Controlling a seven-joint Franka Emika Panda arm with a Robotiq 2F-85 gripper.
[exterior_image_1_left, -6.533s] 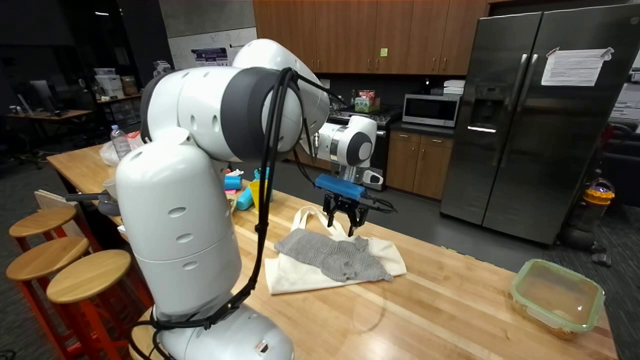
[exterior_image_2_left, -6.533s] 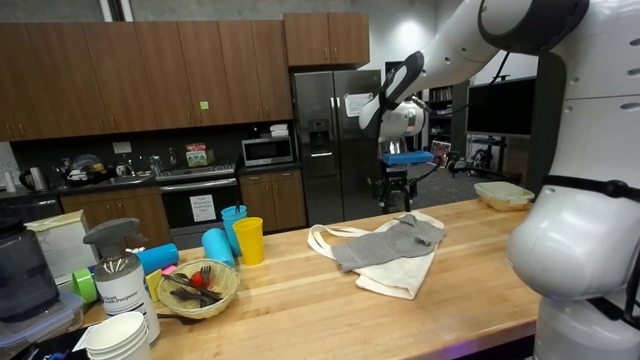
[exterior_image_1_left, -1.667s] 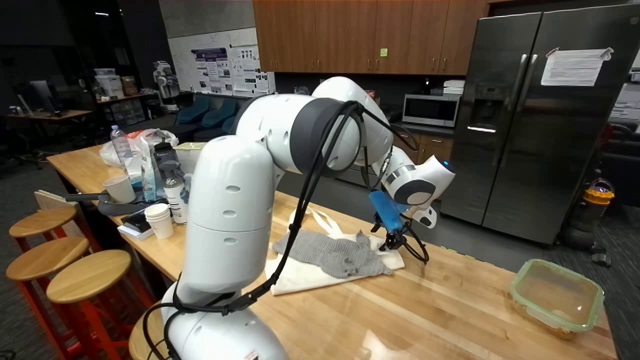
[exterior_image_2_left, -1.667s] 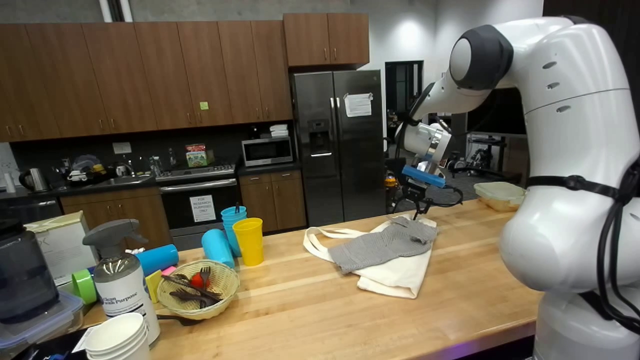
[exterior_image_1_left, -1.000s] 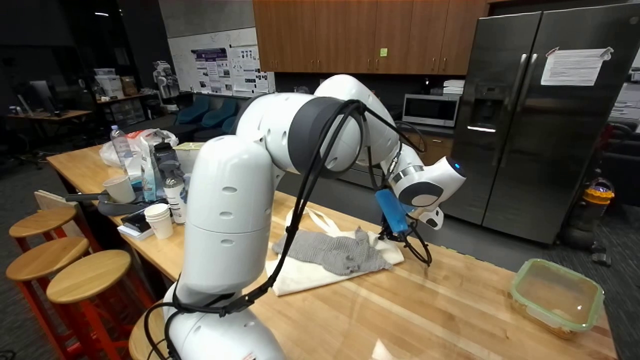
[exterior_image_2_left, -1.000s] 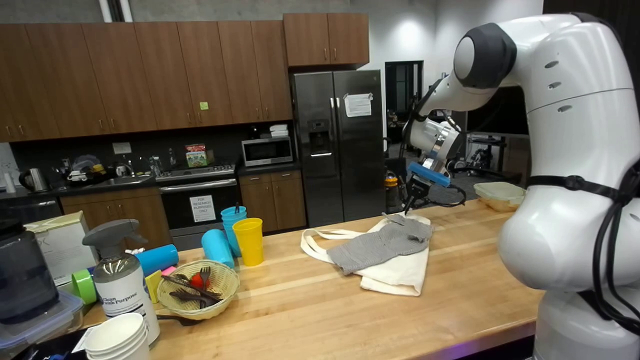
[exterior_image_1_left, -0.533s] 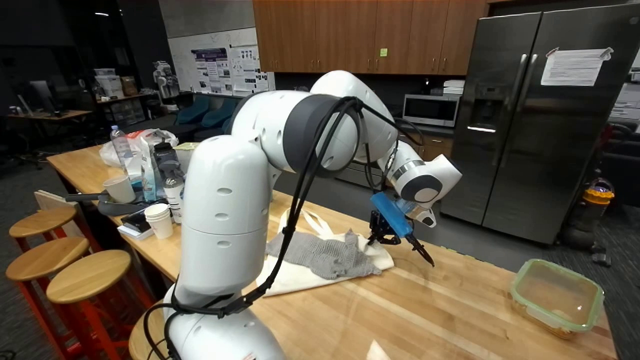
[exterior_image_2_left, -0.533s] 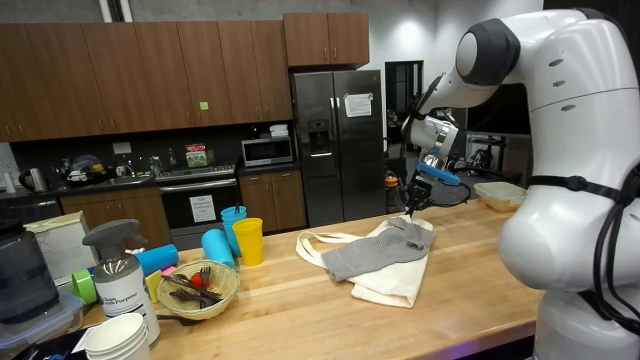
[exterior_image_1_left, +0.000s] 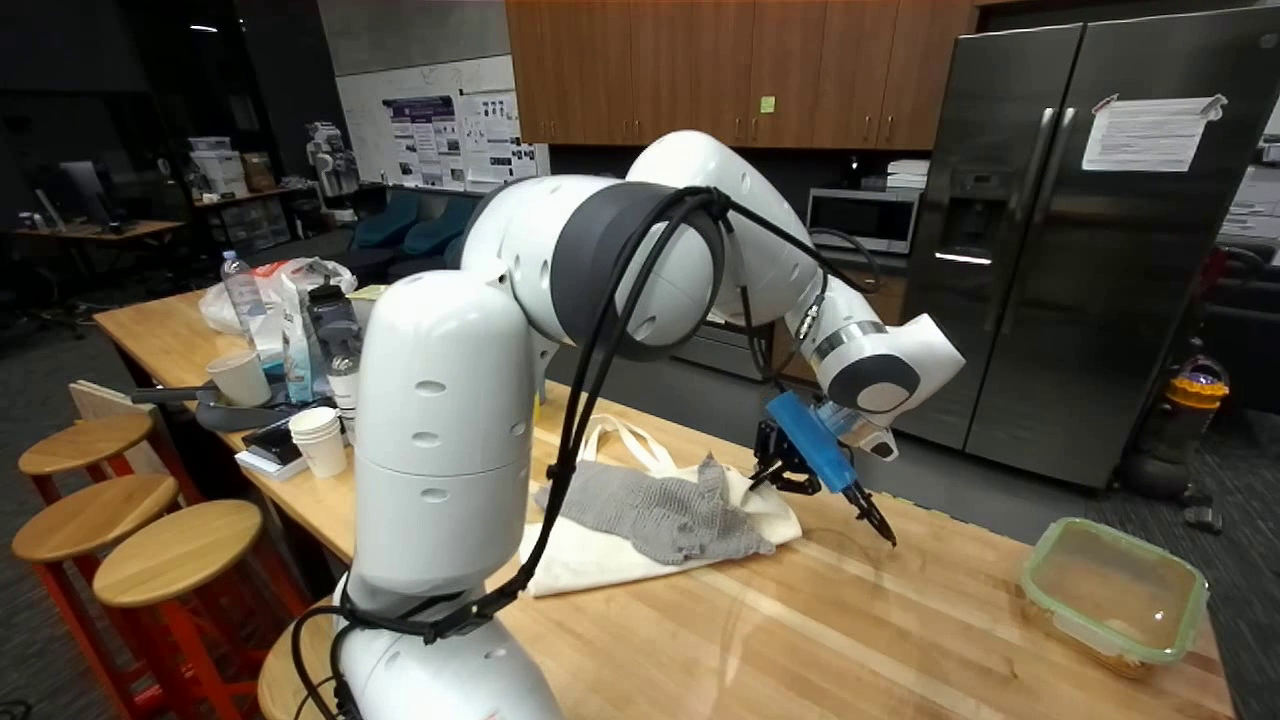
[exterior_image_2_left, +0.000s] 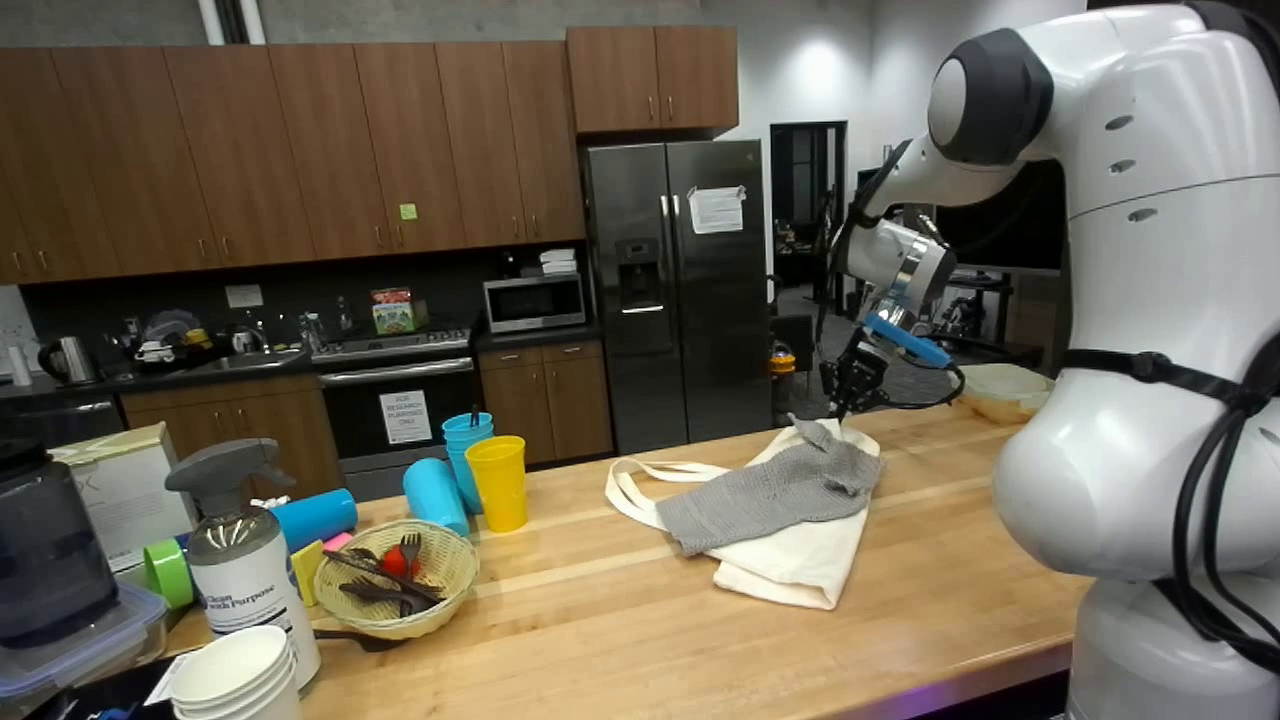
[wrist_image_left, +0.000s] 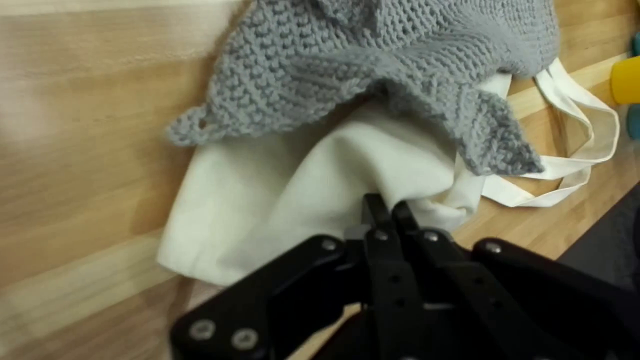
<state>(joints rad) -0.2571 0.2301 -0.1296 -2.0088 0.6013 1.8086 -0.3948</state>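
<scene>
A cream tote bag (exterior_image_1_left: 590, 565) lies on the wooden table, with a crumpled grey knitted cloth (exterior_image_1_left: 640, 505) draped over it. In the wrist view my gripper (wrist_image_left: 389, 207) pinches a fold of the cream bag (wrist_image_left: 235, 210) between its fingertips, near the bag's far end. Close by, the grey cloth (wrist_image_left: 400, 75) hangs over the bag just past the fingertips, apart from them. The bag's strap (wrist_image_left: 565, 165) loops out to one side. Both exterior views show the gripper (exterior_image_2_left: 838, 415) tilted and low over the bag; its tips are small there.
A glass container with a green-rimmed lid (exterior_image_1_left: 1115, 590) stands near the table's end. Towards the opposite end are a yellow cup (exterior_image_2_left: 497, 483), blue cups (exterior_image_2_left: 435, 495), a wicker basket (exterior_image_2_left: 465, 560) of utensils, a spray bottle (exterior_image_2_left: 245, 570) and paper cups (exterior_image_2_left: 232, 665). Stools (exterior_image_1_left: 180, 550) stand alongside.
Earlier the gripper hung upright and open above the bag; now it is tilted and shut on its fabric. Bag and cloth shifted towards the cups, then back with the gripper towards the glass container.
</scene>
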